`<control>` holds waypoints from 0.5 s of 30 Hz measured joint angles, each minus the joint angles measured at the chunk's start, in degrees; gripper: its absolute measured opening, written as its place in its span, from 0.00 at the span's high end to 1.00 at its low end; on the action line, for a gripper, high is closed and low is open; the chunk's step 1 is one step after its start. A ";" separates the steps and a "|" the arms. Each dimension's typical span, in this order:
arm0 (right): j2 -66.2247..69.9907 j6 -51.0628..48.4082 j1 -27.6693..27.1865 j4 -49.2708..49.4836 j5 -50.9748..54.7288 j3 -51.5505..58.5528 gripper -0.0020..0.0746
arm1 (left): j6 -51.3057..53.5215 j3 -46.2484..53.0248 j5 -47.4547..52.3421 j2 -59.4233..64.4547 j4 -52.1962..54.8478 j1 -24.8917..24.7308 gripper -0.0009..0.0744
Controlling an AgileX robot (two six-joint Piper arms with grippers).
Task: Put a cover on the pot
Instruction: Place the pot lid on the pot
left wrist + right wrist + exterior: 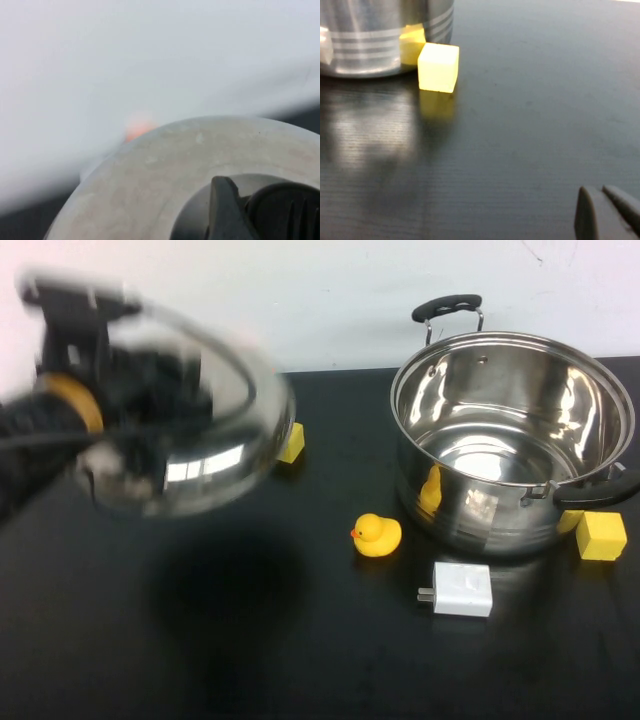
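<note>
Holding the steel lid (185,430) up high on the left, our left gripper (150,400) seems clenched on its knob. The steel pot (510,440) sits uncovered on the right. Our right gripper (607,212) rests low, fingers together.

We find the high view evenly and brightly lit from above. The lid (185,430) and the left gripper (140,410) holding it aloft are smeared by motion blur, and a broad soft shadow lies on the black bench (250,640) beneath them. The pot (512,440) is sharp, with strong glare and reflections on its steel wall. The left wrist view is hazy, washed out and largely out of focus. In the right wrist view the right gripper (607,215) appears soft, with its fingers close together, and the bench carries a pale sheen near the yellow cube (438,67).
</note>
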 joint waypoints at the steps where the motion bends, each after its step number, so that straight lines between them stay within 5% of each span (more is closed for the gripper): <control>1: 0.00 0.00 0.00 0.00 0.00 0.00 0.98 | -1.09 -2.15 0.90 -0.83 1.43 -0.90 0.57; 15: 0.00 0.00 0.00 0.00 0.00 0.00 0.98 | -6.24 -29.84 6.84 11.91 8.84 -22.04 0.57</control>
